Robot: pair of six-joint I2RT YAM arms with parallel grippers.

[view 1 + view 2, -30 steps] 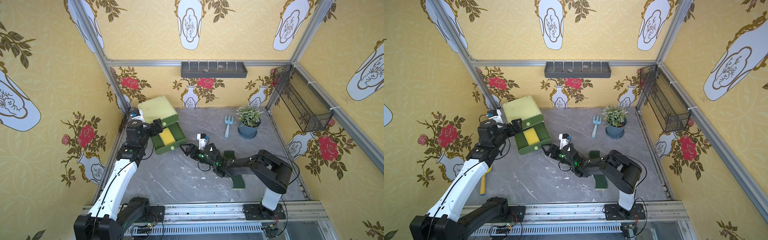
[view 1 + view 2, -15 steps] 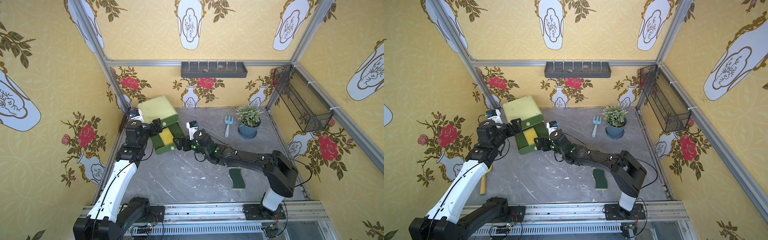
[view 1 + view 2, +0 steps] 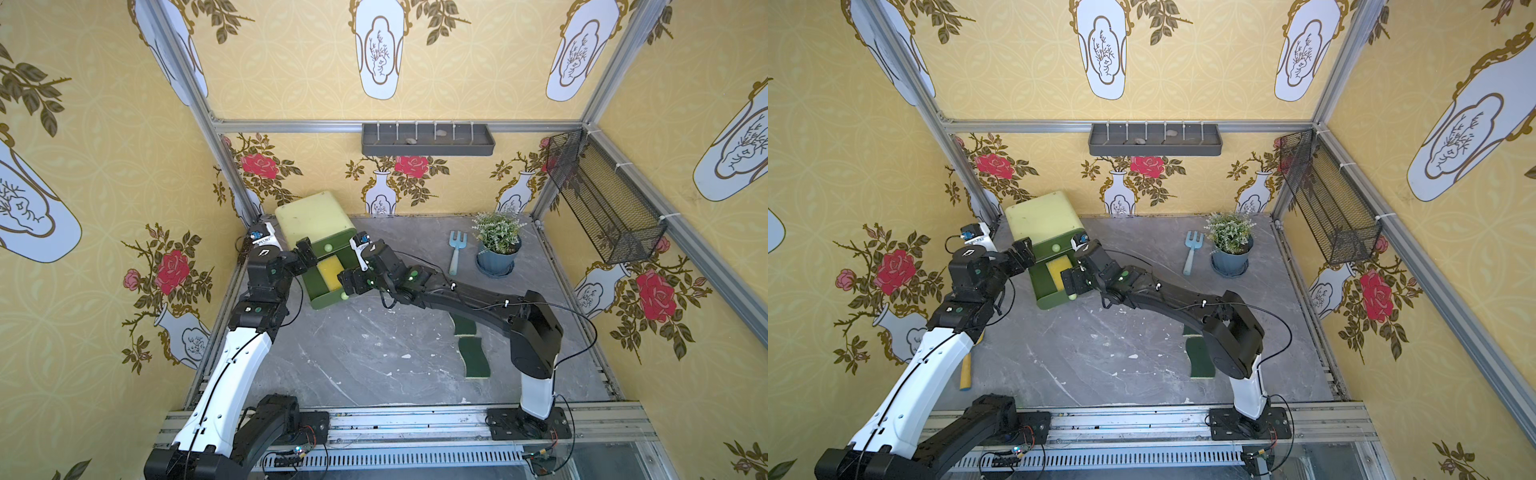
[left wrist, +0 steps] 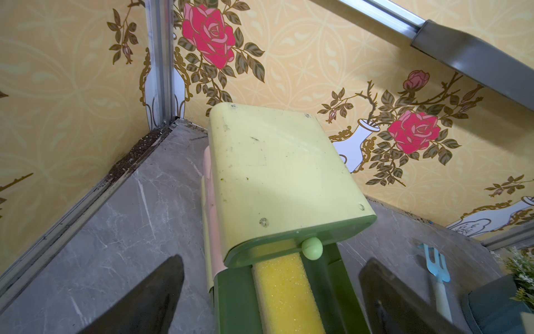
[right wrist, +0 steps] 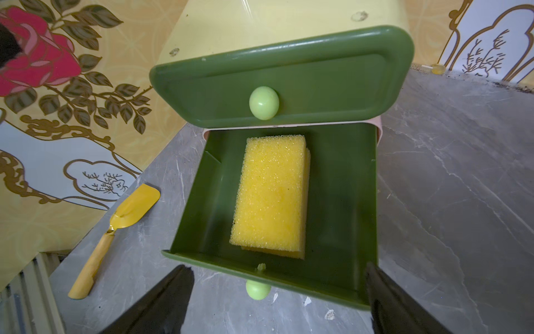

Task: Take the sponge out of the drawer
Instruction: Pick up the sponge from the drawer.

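A yellow sponge (image 5: 271,193) lies flat in the pulled-out lower drawer (image 5: 185,202) of a small pale-green cabinet (image 3: 313,214). Both top views show the sponge (image 3: 330,272) (image 3: 1057,268) in this dark green drawer (image 3: 328,300). My right gripper (image 5: 278,269) hovers open over the drawer's front edge and knob (image 5: 258,290), empty, with its fingers wide apart. My left gripper (image 4: 273,261) stands open and empty above the back of the drawer, by the cabinet front. In the left wrist view the cabinet hides the far end of the sponge (image 4: 286,295).
The upper drawer (image 5: 318,84) is shut. A yellow trowel (image 5: 115,231) lies by the left wall. Two green pads (image 3: 473,357) lie under the right arm. A blue hand fork (image 3: 456,249) and a potted plant (image 3: 496,245) stand at the back right, below a wire basket (image 3: 602,203).
My right arm has stretched from the middle of the table back and left to the drawer's front edge, its jaws a little wider. The left arm has moved slightly left.
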